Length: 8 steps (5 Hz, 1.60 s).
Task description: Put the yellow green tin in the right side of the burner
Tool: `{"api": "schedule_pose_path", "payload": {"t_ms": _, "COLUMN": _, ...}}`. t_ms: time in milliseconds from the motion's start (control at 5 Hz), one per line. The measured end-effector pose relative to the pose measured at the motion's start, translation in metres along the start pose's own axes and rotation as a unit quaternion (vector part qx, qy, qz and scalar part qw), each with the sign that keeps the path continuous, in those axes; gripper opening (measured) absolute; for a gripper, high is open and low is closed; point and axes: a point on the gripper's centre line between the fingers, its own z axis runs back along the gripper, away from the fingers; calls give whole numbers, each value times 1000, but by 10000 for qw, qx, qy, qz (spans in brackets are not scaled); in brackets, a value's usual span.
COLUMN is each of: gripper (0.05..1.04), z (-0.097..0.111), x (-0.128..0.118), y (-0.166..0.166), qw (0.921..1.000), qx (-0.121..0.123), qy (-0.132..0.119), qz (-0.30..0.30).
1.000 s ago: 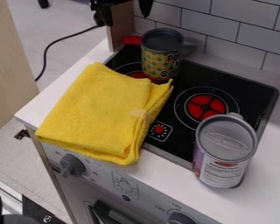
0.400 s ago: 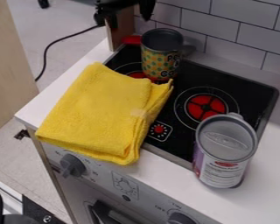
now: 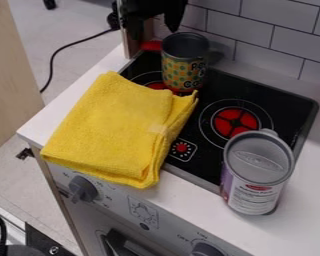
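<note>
White counter [image 3: 306, 205] surrounds the black stovetop [image 3: 283, 100], and the folded yellow cloth [image 3: 109, 130] drapes over the stovetop's left side and front edge. Next in size, the grey-lidded can [image 3: 257, 170] stands upright at the near right corner. The yellow green tin [image 3: 181, 70] stands upright, open end up, at the far left burner; its foot may be touching the cloth's corner, but I can't quite tell from this angle. The gripper [image 3: 152, 34] hangs just beyond the tin, its fingers well parted and nothing held between them. Reaching and grasping the tin looks like the step in hand: bring the fingers over its rim, straddle the wall or body squarely, and close firmly before lifting. A straight lift should keep the cloth from dragging along. From there, carry it upright toward the red right burner [image 3: 235, 122], keep clear of the can, and lower it gently until it sits flat before letting go.
</note>
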Motion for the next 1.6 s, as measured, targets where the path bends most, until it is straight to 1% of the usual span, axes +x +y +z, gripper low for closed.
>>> {"api": "schedule_pose_path", "payload": {"t_ms": 200, "gripper": 999, "z": -8, "x": -11, "y": -3, "qw": 9998, "qx": 127, "qy": 83, "qz": 142}}
{"api": "schedule_pose_path", "payload": {"t_ms": 400, "gripper": 999, "z": -8, "x": -21, "y": -7, "qw": 9974, "qx": 444, "qy": 319, "qz": 478}}
{"api": "schedule_pose_path", "payload": {"t_ms": 600, "gripper": 999, "z": -6, "x": -35, "y": -14, "qw": 9966, "qx": 449, "qy": 371, "qz": 574}}
{"api": "schedule_pose_path", "payload": {"t_ms": 800, "gripper": 999, "z": -6, "x": -54, "y": -14, "qw": 9954, "qx": 535, "qy": 575, "qz": 541}}
{"api": "schedule_pose_path", "payload": {"t_ms": 1000, "gripper": 999, "z": -5, "x": -75, "y": -14, "qw": 9946, "qx": 559, "qy": 766, "qz": 420}}
{"api": "schedule_pose_path", "payload": {"t_ms": 1200, "gripper": 999, "z": 0, "x": -93, "y": -16, "qw": 9941, "qx": 516, "qy": 806, "qz": 518}}
{"api": "schedule_pose_path", "payload": {"t_ms": 1400, "gripper": 999, "z": 3, "x": -110, "y": -21, "qw": 9957, "qx": 336, "qy": 703, "qz": 507}}
{"api": "schedule_pose_path", "payload": {"t_ms": 1600, "gripper": 999, "z": 8, "x": -126, "y": -31, "qw": 9965, "qx": 181, "qy": 658, "qz": 486}}
